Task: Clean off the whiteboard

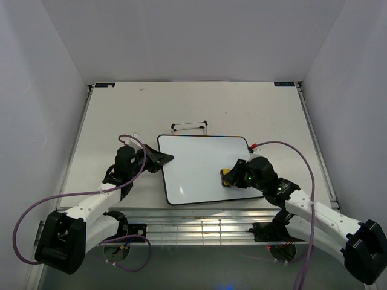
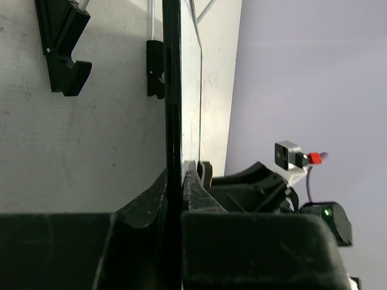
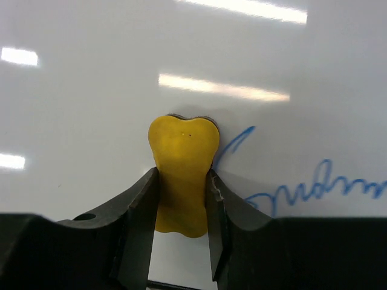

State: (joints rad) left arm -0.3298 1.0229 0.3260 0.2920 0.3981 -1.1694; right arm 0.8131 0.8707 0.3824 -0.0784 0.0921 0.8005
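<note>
The right fingers (image 3: 139, 217) are pinched tight on the waist of a yellow eraser (image 3: 183, 175), one finger on each side, and the eraser's face is pressed flat against the glossy whiteboard (image 3: 91, 121). Just beside the eraser, on one side of it in the wrist view, runs a line of blue cursive writing (image 3: 314, 184); the nearest stroke comes up close to the eraser's edge. Ceiling lights glare off the board as bright bars. From above, the eraser sits near the board's right edge, toward its near corner

The left fingers (image 2: 199, 199) are closed on the board's thin black frame (image 2: 172, 90), gripping its left edge close to the far corner

The whiteboard is held up at a tilt over the middle of the pale desk (image 1: 121, 115), between the two arms and turned slightly askew. Just beyond its far edge lies a small wire stand (image 1: 189, 126) with black feet
</note>
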